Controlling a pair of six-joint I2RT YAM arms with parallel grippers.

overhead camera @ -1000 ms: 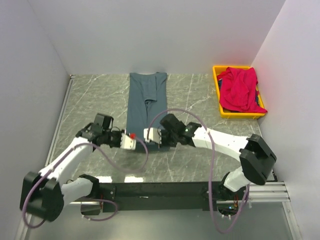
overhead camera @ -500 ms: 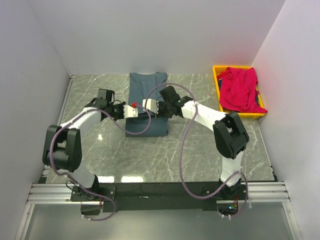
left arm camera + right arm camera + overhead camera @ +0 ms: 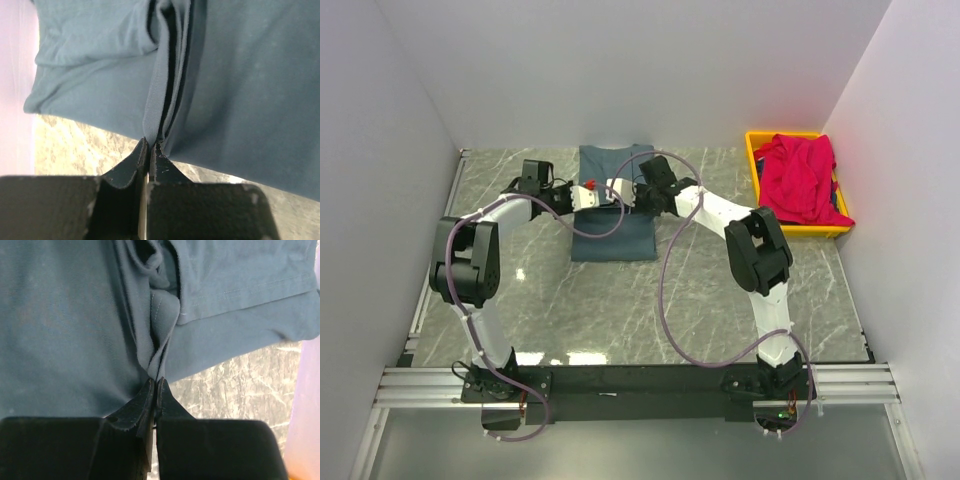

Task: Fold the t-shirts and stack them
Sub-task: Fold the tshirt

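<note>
The dark slate blue-grey t-shirt (image 3: 613,225) lies folded into a narrow strip at the far middle of the table, its near end doubled back toward the wall. My left gripper (image 3: 591,197) and right gripper (image 3: 616,191) sit close together over its middle. The left wrist view shows the left gripper (image 3: 150,145) shut on a bunched fold of the blue-grey cloth (image 3: 240,85). The right wrist view shows the right gripper (image 3: 156,381) shut on another fold of the same cloth (image 3: 65,330). The crimson red t-shirt (image 3: 800,178) lies crumpled in the bin.
The yellow plastic bin (image 3: 790,231) stands at the far right against the side wall. White walls close in the marble table (image 3: 720,290) at the back and on both sides. Both arms stretch far out, their cables looping over the table.
Both grippers have moved away from the near side toward the back wall, carrying the shirt's near end with them. The shirt's visible length has shortened as it doubles over.
</note>
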